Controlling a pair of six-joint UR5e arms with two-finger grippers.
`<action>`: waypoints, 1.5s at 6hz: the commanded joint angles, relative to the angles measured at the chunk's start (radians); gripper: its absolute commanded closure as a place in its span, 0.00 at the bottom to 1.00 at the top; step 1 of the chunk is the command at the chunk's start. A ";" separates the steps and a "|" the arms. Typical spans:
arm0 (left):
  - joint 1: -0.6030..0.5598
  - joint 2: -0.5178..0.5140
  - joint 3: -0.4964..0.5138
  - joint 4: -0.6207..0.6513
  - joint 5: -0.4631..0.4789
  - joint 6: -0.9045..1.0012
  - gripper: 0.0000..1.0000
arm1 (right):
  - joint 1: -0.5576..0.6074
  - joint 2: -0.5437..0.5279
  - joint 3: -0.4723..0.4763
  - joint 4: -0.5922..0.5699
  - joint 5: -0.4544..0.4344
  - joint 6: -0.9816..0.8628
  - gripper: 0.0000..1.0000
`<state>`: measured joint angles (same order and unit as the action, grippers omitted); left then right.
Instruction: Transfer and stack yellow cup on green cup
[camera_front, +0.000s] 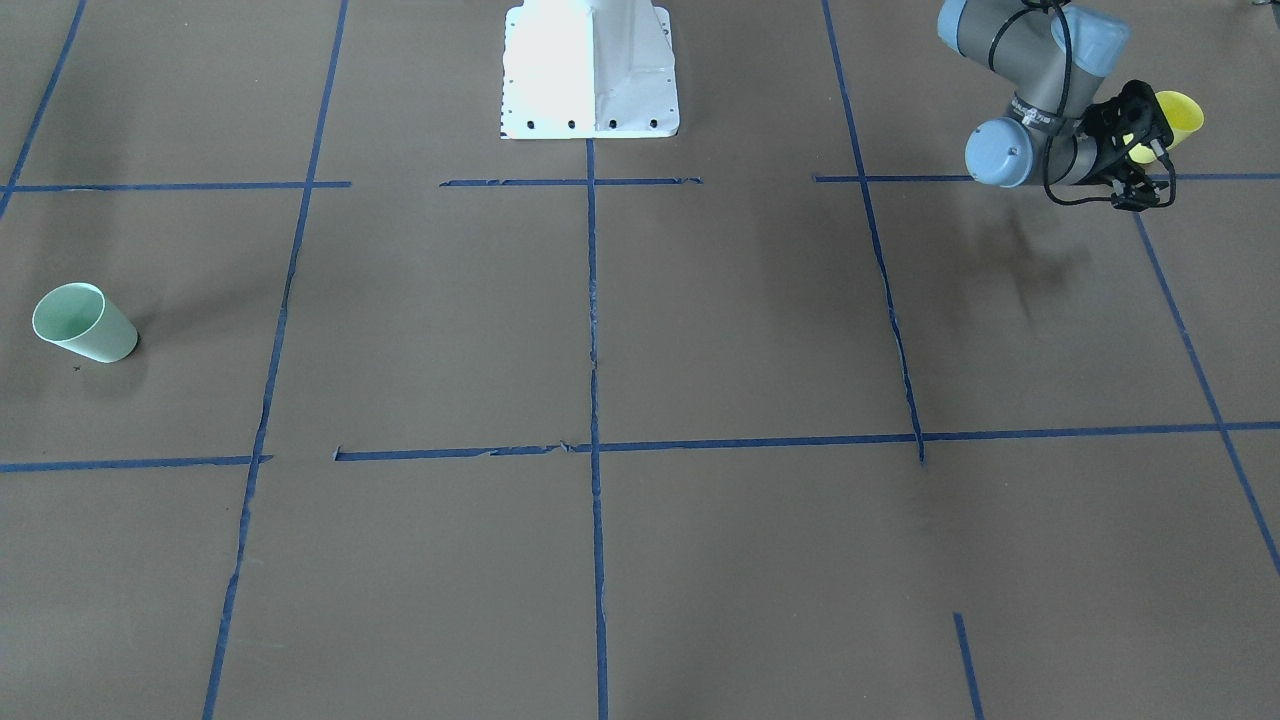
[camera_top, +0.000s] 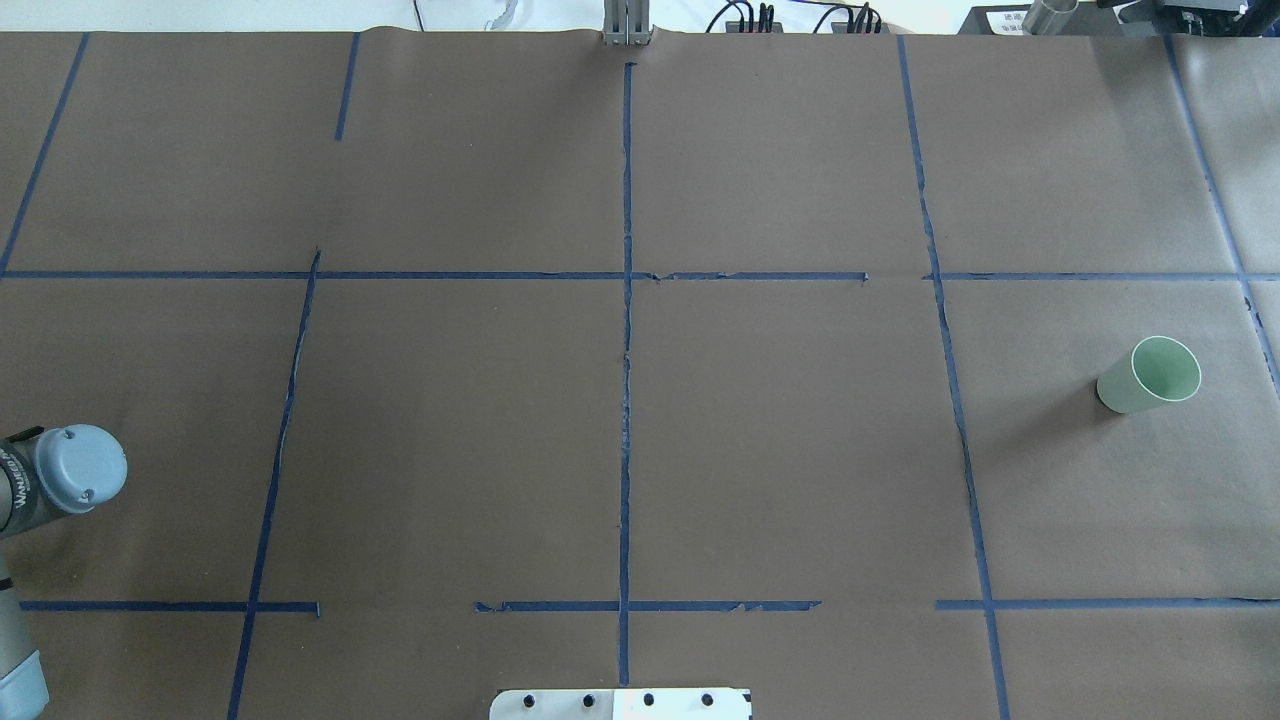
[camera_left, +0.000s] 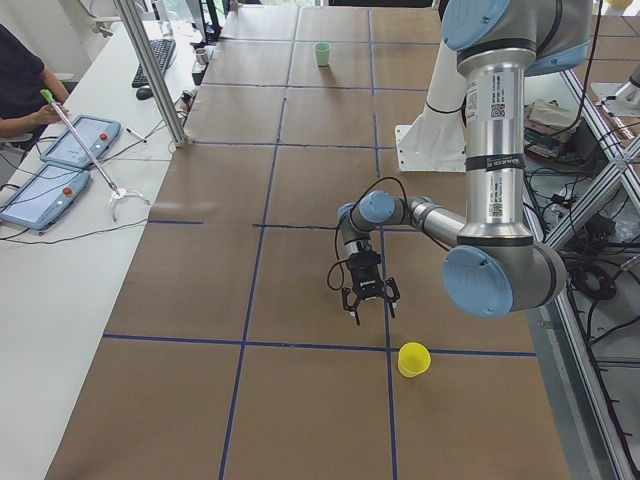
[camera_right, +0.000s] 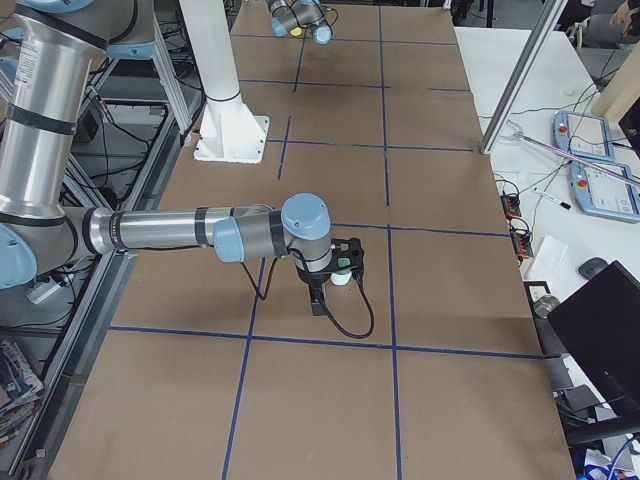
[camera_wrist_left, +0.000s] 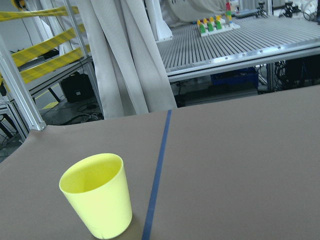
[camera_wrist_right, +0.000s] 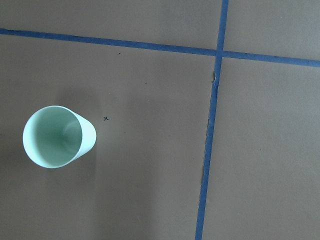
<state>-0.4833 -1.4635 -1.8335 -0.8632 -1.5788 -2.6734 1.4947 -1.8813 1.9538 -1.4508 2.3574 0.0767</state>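
The yellow cup (camera_wrist_left: 98, 194) stands upright on the brown table beside a blue tape line. In the front-facing view the yellow cup (camera_front: 1178, 115) is partly hidden behind my left gripper (camera_front: 1135, 165). In the left side view the left gripper (camera_left: 368, 303) hangs a little above the table with fingers spread, empty, apart from the cup (camera_left: 413, 359). The green cup (camera_top: 1150, 375) stands upright far across the table, also in the front-facing view (camera_front: 85, 322) and, from above, the right wrist view (camera_wrist_right: 57, 136). My right gripper (camera_right: 338, 278) hovers over it; it is open.
The robot's white base plate (camera_front: 590, 70) sits at the table's middle edge. Blue tape lines (camera_top: 627, 330) divide the brown table into squares. Operators' tablets (camera_left: 60, 160) lie on a white side bench beyond the table edge.
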 joint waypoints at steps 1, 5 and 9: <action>0.018 0.002 0.096 -0.002 -0.010 -0.059 0.00 | -0.005 -0.001 -0.001 0.000 0.003 0.002 0.00; 0.113 0.009 0.149 -0.034 -0.145 -0.056 0.00 | -0.005 0.001 -0.001 0.000 0.007 -0.001 0.00; 0.127 0.056 0.311 -0.176 -0.145 -0.059 0.02 | -0.016 0.002 0.001 0.001 0.008 0.000 0.00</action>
<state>-0.3647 -1.4306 -1.5530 -0.9986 -1.7240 -2.7315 1.4813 -1.8801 1.9530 -1.4507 2.3653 0.0763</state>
